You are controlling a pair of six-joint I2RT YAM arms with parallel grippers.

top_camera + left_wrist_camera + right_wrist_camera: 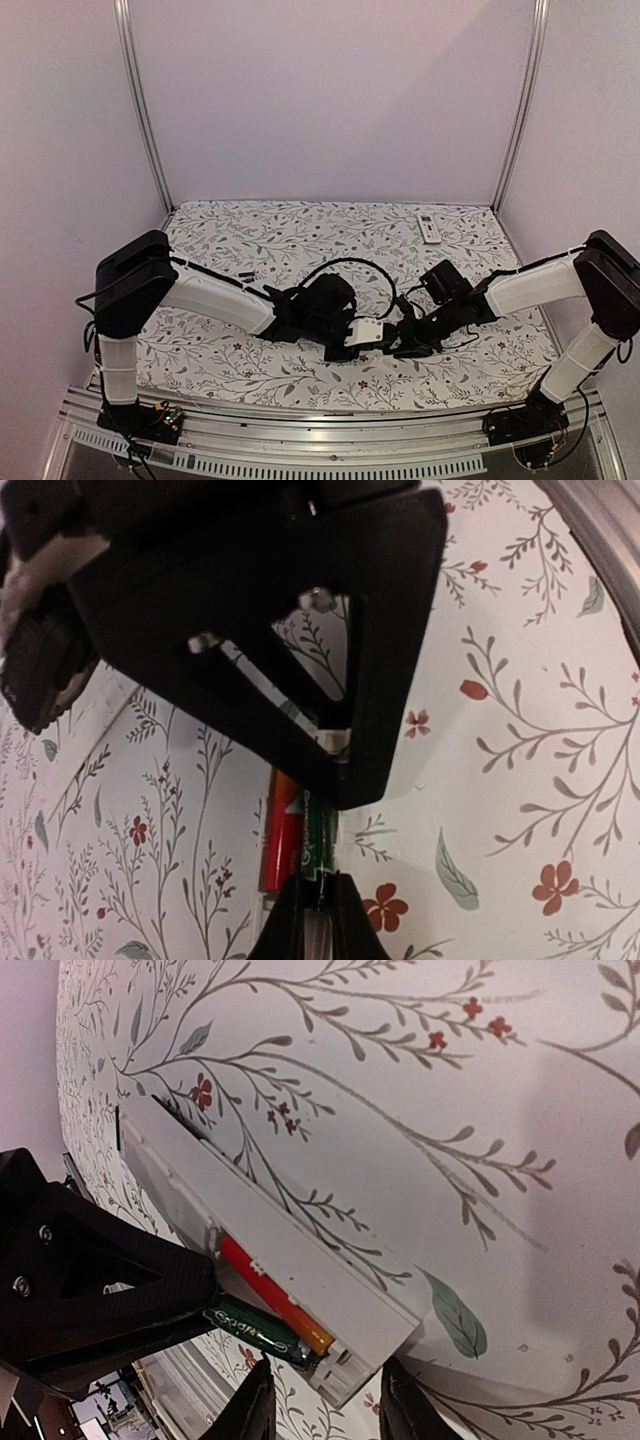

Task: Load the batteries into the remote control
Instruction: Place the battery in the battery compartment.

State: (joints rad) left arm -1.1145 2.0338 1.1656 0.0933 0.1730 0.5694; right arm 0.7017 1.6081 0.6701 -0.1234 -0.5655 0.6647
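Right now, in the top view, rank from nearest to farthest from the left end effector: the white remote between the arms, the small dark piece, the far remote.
From the left end effector:
1. White remote, at its tips.
2. Small dark piece, left of it.
3. Far remote, back right.

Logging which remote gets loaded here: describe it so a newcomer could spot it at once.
On the floral table, look near the front edge, where the two arms meet: the white remote lies there. Unlike the other remote, alone at the far right, its bay is open, showing a red battery and a green battery.
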